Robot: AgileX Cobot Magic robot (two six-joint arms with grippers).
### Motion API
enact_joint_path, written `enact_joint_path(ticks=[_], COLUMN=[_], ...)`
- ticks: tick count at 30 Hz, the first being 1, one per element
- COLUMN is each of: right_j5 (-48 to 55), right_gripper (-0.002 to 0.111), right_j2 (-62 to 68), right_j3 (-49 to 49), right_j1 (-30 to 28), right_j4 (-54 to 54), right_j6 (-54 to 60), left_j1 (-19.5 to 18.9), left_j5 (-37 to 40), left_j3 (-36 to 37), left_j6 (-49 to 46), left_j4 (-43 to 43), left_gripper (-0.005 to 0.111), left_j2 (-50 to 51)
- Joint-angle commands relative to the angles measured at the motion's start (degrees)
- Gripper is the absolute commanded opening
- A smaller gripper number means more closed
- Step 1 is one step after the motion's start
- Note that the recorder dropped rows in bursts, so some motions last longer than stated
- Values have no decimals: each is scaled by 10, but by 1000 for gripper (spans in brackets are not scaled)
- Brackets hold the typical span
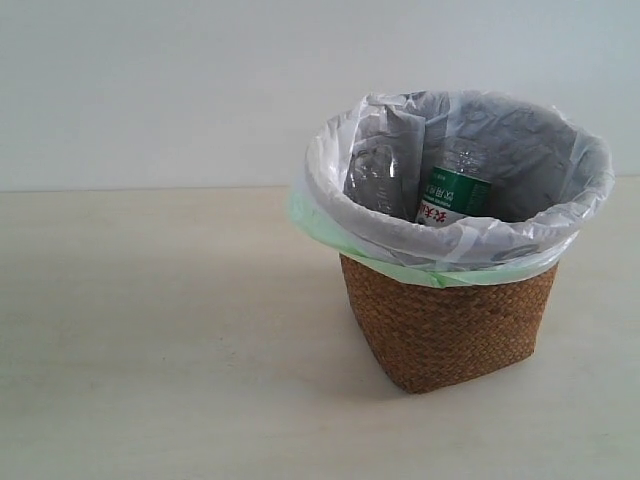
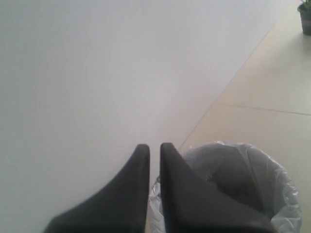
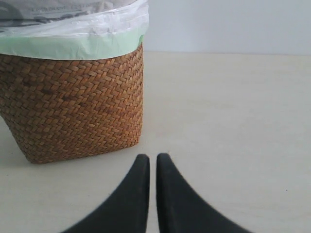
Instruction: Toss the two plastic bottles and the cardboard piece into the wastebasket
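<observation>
The wicker wastebasket (image 1: 446,318) stands on the table, right of centre, lined with a white and pale green bag. Inside, the bottle with the green-and-white label (image 1: 452,196) leans upside down. A second clear bottle (image 1: 374,180) leans against the liner to its left, its cap and label hidden. The cardboard piece is not visible. Neither gripper shows in the exterior view. My left gripper (image 2: 154,145) is shut and empty, above and beside the wastebasket's bag rim (image 2: 287,187). My right gripper (image 3: 152,156) is shut and empty, low over the table beside the wastebasket (image 3: 73,107).
The pale table (image 1: 150,350) runs to a plain white wall behind. A dark pot (image 2: 305,20) stands far off in the left wrist view's corner.
</observation>
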State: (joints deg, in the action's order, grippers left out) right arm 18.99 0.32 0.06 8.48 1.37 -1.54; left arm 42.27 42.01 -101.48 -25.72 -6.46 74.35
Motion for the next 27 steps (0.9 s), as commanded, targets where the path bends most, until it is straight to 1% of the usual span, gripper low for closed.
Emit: enact_joint_path(ticks=[1, 3, 7, 11, 17, 18, 19, 20, 23, 24, 27], right_j5=[-5, -5, -5, -5, -5, -5, -5, -5, -5, -5, -5], right_gripper=[3, 3, 3, 3, 3, 3, 3, 3, 3, 3, 3], right_j2=[-3, -3, -3, -3, -3, -3, -3, -3, -3, -3, -3], right_j3=[-1, -1, -1, -1, -1, -1, -1, -1, -1, -1, -1], right_j1=[1, 1, 1, 1, 1, 1, 1, 1, 1, 1, 1], right_j4=[5, 5, 5, 5, 5, 5, 5, 5, 5, 5, 5], right_j6=[2, 2, 2, 2, 2, 2, 2, 2, 2, 2, 2], left_j1=[1, 1, 1, 1, 1, 1, 1, 1, 1, 1, 1], left_j5=[19, 17, -3, -48, -150, -178, -191, -208, -240, -255, -293], left_j3=[2, 9, 55, 137, 286, 337, 362, 403, 482, 519, 594], left_j6=[2, -2, -11, -11, 9, 10, 14, 27, 56, 72, 105], left_j4=[-1, -1, -1, -1, -2, -2, -2, -2, -2, -2, -2], left_gripper=[6, 6, 6, 6, 6, 6, 6, 6, 6, 6, 6], left_j2=[-68, -97, -165, -241, -346, -380, -394, -420, -456, -466, -478])
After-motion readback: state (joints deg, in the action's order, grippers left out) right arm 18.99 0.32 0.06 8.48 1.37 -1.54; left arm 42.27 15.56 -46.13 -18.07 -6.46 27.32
